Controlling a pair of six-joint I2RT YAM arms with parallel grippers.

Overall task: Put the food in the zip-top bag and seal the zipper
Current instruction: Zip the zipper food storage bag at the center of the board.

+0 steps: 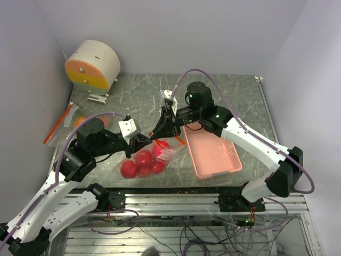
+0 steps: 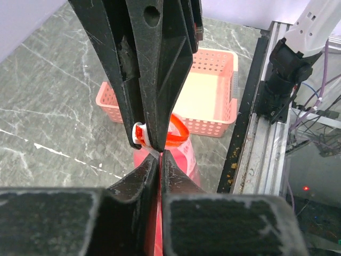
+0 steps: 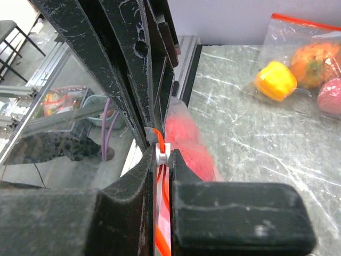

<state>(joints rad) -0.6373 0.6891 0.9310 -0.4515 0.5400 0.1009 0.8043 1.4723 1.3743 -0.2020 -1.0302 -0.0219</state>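
Red apples [image 1: 144, 159] are held in a zip-top bag [image 1: 123, 172] held upright at the middle of the desk's [image 1: 234, 101] near edge. The bag's red zipper strip, at its upper end, is pinched by both grippers. The left gripper [image 2: 160, 157] is closed narrowly on the film. The right gripper [image 3: 162, 154] is clamped on the strip's white slider [image 3: 163, 151].

A pink basket [image 1: 233, 166] with nothing visible inside is set just right of the bag. At the desk's left edge a second bag [image 3: 277, 37] is seen. A yellow pepper [image 3: 275, 80], a bumpy orange fruit [image 3: 317, 61] and a pink peach [image 3: 331, 96] are enclosed in it.
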